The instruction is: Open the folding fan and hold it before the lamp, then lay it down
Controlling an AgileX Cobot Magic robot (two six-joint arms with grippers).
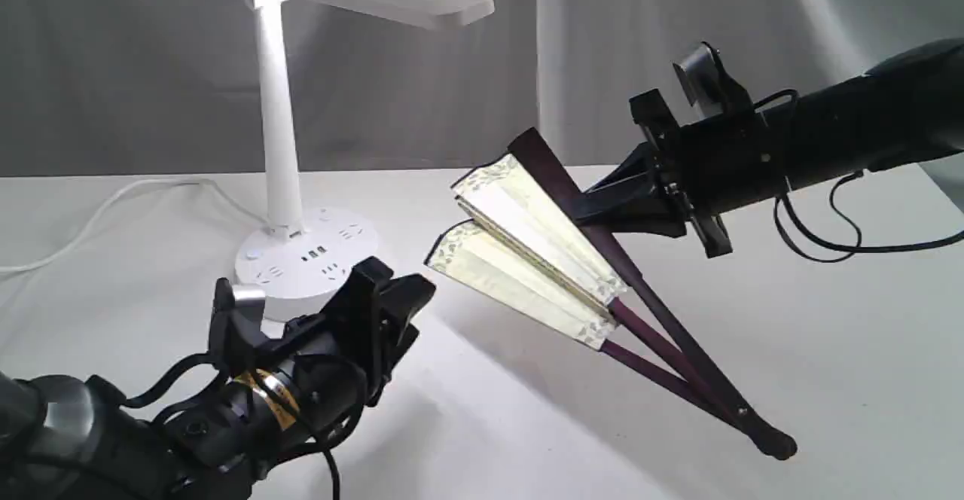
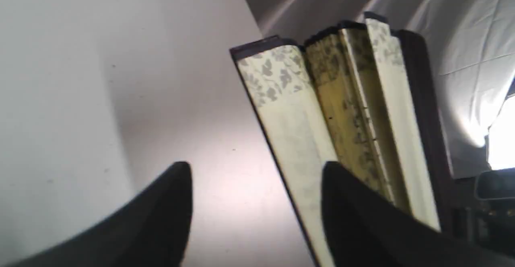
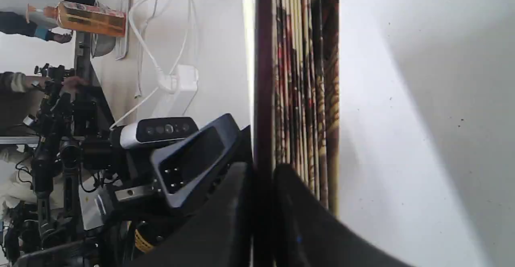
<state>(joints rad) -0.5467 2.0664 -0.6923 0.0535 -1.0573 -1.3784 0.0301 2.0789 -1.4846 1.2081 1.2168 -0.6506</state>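
Observation:
The folding fan (image 1: 527, 248) is partly spread, tilted up off the white table, its pivot end (image 1: 776, 443) low near the table at the right. Cream pleats with a patterned border show between dark maroon guards. My right gripper (image 1: 584, 210) is shut on the upper guard (image 3: 263, 78), seen as a dark strip between its fingers. My left gripper (image 1: 399, 293) stands open just left of the fan's lower edge; its fingers (image 2: 169, 202) straddle bare table beside the leaf (image 2: 297, 138). The white lamp (image 1: 279, 108) stands lit at the back left.
The lamp's round base (image 1: 305, 259) with sockets sits just behind my left gripper, its white cord (image 1: 98, 214) trailing off left. A grey curtain hangs behind the table. Equipment and a bottle (image 3: 84, 17) show in the right wrist view's background.

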